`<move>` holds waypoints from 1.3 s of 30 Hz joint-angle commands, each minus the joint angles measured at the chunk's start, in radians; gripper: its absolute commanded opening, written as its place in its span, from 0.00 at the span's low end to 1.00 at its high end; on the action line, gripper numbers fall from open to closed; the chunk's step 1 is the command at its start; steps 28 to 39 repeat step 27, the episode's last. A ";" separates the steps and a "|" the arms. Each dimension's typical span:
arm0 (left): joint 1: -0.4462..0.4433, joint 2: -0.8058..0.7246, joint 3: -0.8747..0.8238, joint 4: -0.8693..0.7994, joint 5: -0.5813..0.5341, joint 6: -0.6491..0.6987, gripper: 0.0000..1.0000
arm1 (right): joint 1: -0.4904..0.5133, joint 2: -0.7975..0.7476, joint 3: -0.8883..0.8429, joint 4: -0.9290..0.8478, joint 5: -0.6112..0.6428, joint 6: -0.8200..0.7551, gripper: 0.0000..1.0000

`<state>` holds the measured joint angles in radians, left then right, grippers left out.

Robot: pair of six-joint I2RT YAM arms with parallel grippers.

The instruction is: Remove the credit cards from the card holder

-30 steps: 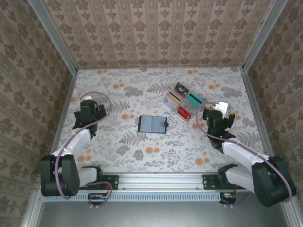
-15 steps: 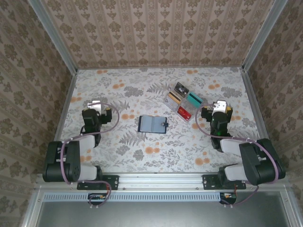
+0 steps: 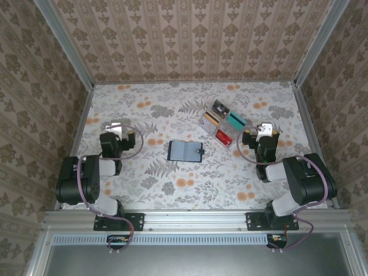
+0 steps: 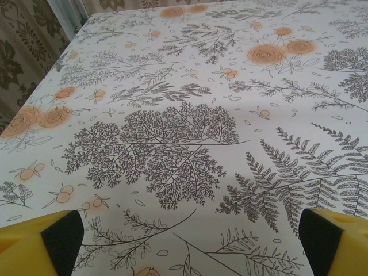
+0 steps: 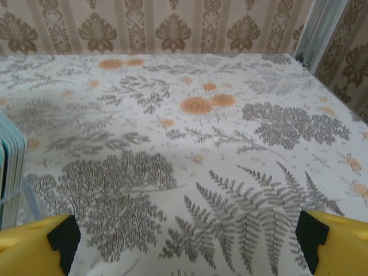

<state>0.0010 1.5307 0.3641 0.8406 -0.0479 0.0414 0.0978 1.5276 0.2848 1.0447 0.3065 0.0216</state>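
Left of holder [image 3: 186,151]: left hand [image 3: 118,129], spread wide, empty. Right of holder, near tray [image 3: 223,123]: right hand [image 3: 263,131], equally wide, empty.

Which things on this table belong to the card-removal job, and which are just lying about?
Job in hand:
- card holder, lying open mid-table; too small to tell whether its slots hold anything
- tan-orange card, probably one of its cards, sitting in the tray

Lying about:
- clear compartment tray
- teal card and red card in that tray
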 commanded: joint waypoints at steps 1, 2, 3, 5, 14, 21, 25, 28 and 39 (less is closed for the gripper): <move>-0.006 0.003 0.031 0.030 0.009 -0.016 1.00 | -0.008 0.007 0.092 -0.122 0.022 0.022 1.00; -0.013 0.005 0.033 0.030 -0.010 -0.013 1.00 | -0.021 0.006 0.091 -0.118 0.011 0.031 1.00; -0.019 0.005 0.035 0.026 -0.024 -0.009 1.00 | -0.029 0.002 0.095 -0.136 0.004 0.040 1.00; -0.029 0.005 0.035 0.026 -0.050 -0.006 1.00 | -0.030 0.004 0.098 -0.137 0.001 0.042 1.00; -0.034 0.004 0.032 0.029 -0.050 -0.001 1.00 | -0.033 0.005 0.098 -0.138 -0.004 0.043 1.00; -0.032 0.006 0.041 0.018 -0.044 -0.002 1.00 | -0.033 0.003 0.099 -0.138 -0.004 0.043 1.00; -0.032 0.008 0.039 0.020 -0.043 0.000 1.00 | -0.033 0.002 0.096 -0.137 -0.004 0.043 1.00; -0.031 0.008 0.038 0.023 -0.043 0.000 1.00 | -0.033 -0.001 0.079 -0.102 -0.031 0.034 0.99; -0.031 0.008 0.038 0.023 -0.043 0.000 1.00 | -0.033 -0.001 0.079 -0.102 -0.031 0.034 0.99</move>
